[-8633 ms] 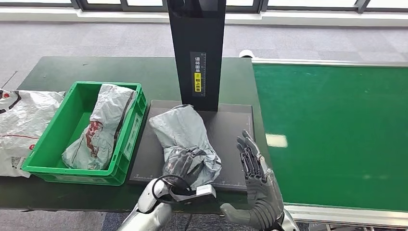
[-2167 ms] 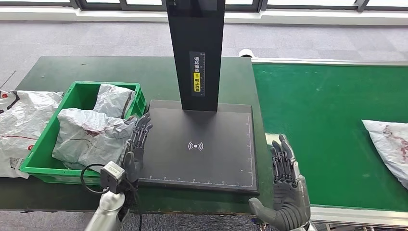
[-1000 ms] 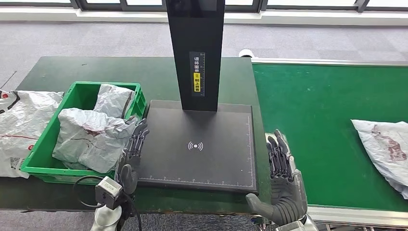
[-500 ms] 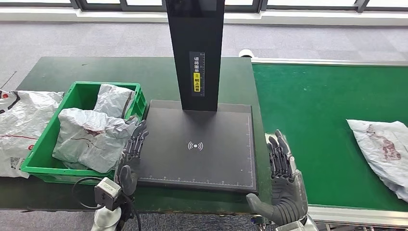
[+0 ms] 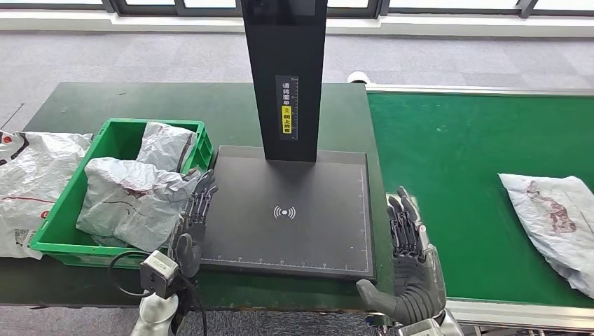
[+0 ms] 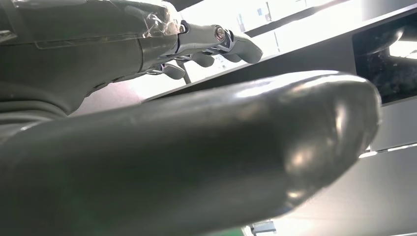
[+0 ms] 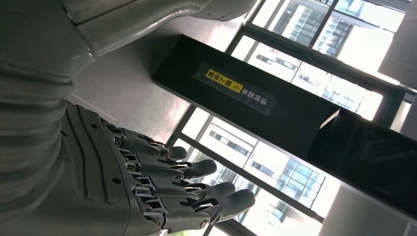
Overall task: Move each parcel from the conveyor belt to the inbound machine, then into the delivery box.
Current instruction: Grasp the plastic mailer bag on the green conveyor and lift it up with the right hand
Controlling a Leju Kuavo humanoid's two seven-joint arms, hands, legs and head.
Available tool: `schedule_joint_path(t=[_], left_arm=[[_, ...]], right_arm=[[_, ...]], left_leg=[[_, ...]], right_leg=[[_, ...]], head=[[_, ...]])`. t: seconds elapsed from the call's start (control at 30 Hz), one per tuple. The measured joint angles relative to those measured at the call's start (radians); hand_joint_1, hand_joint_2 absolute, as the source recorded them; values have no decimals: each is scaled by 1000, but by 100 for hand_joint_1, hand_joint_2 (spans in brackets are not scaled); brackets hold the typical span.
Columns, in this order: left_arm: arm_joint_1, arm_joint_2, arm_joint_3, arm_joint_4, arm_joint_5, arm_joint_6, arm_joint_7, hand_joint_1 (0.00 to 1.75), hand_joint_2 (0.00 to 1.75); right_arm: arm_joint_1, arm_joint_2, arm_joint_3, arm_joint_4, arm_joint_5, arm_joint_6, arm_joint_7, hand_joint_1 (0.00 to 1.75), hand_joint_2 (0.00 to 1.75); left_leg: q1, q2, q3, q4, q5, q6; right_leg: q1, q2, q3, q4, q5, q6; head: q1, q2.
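Observation:
A grey parcel (image 5: 553,227) with red print lies on the green conveyor belt (image 5: 462,175) at the far right. The inbound machine's black plate (image 5: 291,210) is bare, its black post (image 5: 287,77) rising behind it. Two grey parcels (image 5: 129,199) lie in the green delivery box (image 5: 59,231), the front one hanging over its right wall. My left hand (image 5: 190,224) is open at the plate's left edge beside that parcel, fingers (image 6: 216,42) straight. My right hand (image 5: 412,269) is open at the plate's front right corner, well short of the belt parcel, fingers (image 7: 196,189) straight.
A large white mail bag (image 5: 31,185) lies on the dark green table (image 5: 210,105) left of the box. The belt's metal frame (image 5: 518,311) runs along the front edge. Grey carpet and windows lie beyond the table.
The parcel on the belt has travelled leftward toward my right hand. Earlier, the parcel on the plate went into the box and my left hand drew back. Both hands have barely moved in the last second.

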Motion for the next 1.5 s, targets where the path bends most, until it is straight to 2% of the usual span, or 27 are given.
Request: schedule_joint_path(t=[0.8, 0.87, 1.0, 1.13, 1.2, 1.27, 1.33, 1.5], left_arm=[[-21, 0, 14, 3, 0, 0, 3, 0, 0], [-22, 0, 17, 3, 0, -2, 3, 0, 0], [-9, -2, 22, -1, -1, -15, 2, 0, 0], [0, 0, 23, 0, 26, -19, 0, 0, 0], [-3, 3, 23, 6, 48, -16, 0, 0, 0], [-5, 9, 23, 11, 66, -12, 0, 0, 0], [-5, 17, 23, 14, 78, -11, 0, 0, 0], [-15, 36, 19, 26, 107, -9, 0, 0, 0]], right_arm=[[-53, 0, 0, 60, 8, 3, 22, 0, 175], [-62, 0, -6, 70, 41, -35, 58, 0, 175], [-123, -11, -79, 140, 196, -186, 192, 0, 175], [-231, -76, -228, 294, 479, -344, 397, 0, 175], [-289, -135, -310, 406, 644, -414, 498, 0, 175], [-343, -209, -385, 537, 774, -457, 564, 0, 175], [-381, -283, -445, 664, 830, -476, 589, 0, 175], [-410, -441, -562, 893, 807, -473, 600, 0, 175]], left_leg=[[0, 0, 0, 0, 0, 0], [0, 0, 0, 0, 0, 0], [0, 0, 0, 0, 0, 0], [-1, -1, 0, 1, 1, 2], [-2, -2, 0, 1, 2, 3], [-3, -3, 0, 1, 2, 3], [-4, -3, 0, 2, 1, 4], [-4, -9, -2, 2, 1, 4]], right_leg=[[0, 0, 0, 0, 0, 0], [0, 0, 0, 0, 0, 0], [0, 0, 0, 0, 0, 0], [-1, 0, 1, -1, 2, 3], [-2, -1, 1, -1, 3, 4], [-3, -2, 1, -1, 3, 4], [-4, -2, 1, -1, 3, 5], [-4, -8, 1, -2, 2, 6]], head=[[0, 0], [0, 0], [0, 0], [0, 0], [0, 0], [0, 0], [0, 0], [0, 0]])
